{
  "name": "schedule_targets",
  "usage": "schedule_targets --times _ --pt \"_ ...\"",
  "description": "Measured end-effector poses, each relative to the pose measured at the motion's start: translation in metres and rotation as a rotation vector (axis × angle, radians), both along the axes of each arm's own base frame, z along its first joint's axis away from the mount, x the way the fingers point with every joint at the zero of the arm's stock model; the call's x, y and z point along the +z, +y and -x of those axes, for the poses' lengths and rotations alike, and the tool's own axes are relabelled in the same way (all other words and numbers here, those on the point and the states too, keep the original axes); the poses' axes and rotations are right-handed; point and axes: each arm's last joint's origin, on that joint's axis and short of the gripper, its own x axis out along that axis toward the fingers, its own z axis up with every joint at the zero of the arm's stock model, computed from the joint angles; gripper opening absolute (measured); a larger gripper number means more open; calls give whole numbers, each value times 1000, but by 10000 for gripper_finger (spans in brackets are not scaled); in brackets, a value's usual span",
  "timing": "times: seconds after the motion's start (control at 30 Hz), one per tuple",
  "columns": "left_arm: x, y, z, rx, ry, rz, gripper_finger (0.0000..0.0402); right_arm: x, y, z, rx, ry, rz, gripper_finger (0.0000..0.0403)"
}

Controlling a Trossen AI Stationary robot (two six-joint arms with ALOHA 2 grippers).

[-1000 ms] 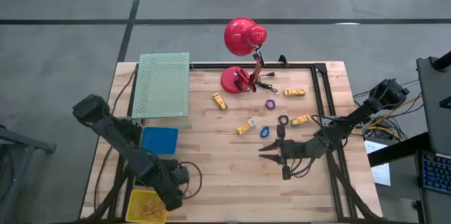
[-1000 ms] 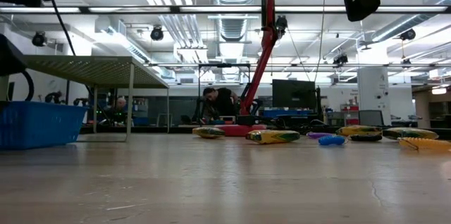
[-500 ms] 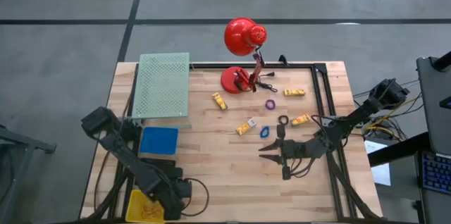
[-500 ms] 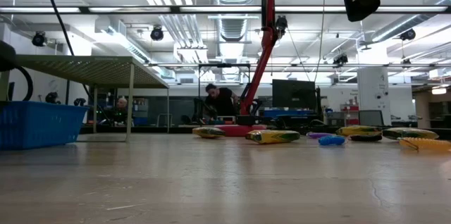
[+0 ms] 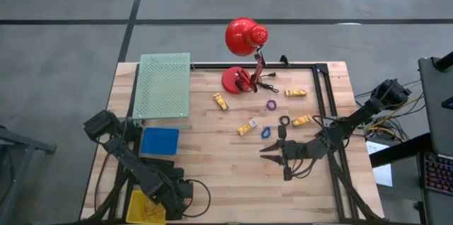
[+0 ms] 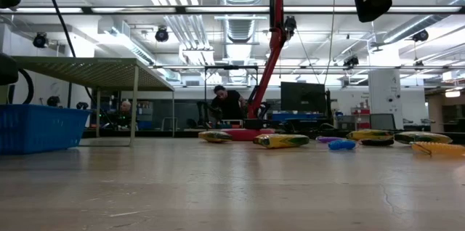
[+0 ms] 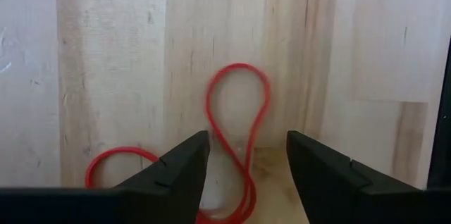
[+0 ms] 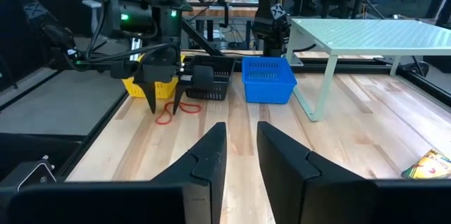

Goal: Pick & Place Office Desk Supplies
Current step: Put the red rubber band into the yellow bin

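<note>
Your left gripper point(image 7: 243, 155) hangs open, straddling a red rubber band point(image 7: 236, 136) on the bench point(image 7: 113, 76); your right gripper point(image 8: 242, 155) stands slightly parted, holding nothing.

The wooden table point(image 5: 212, 161) carries a red lamp point(image 5: 241, 76), a blue bin point(image 5: 159, 141), a yellow bin point(image 5: 145, 207), a green mesh shelf point(image 5: 163, 85), small yellow pieces point(image 5: 221, 101) and rings point(image 5: 271, 104).

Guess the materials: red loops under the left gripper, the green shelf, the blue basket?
Red loops: thin, limp, lying in a figure-eight on the wood, so probably rubber bands, matte.
Green shelf: even grid of small holes and thin legs, likely perforated painted metal, though plastic can't be ruled out.
Blue basket: slotted walls in one uniform colour, looks like moulded plastic.
</note>
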Motion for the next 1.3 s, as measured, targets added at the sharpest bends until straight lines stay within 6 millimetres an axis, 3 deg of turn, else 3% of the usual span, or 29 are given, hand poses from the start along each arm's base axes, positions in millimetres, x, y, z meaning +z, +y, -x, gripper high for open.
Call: schedule_targets --times 0.17,0.6,0.93,1.3 --pt "0 1 0 3 -2 -16 166 0 0 0 0 0 0 86" --pt "-1 2 0 10 -16 -33 8 0 0 0 0 0 0 76" --pt "4 1 -1 12 -20 -36 3 0 0 0 0 0 0 69" --pt "43 -6 -11 11 -46 -89 2 0 0 0 -1 3 2 83"
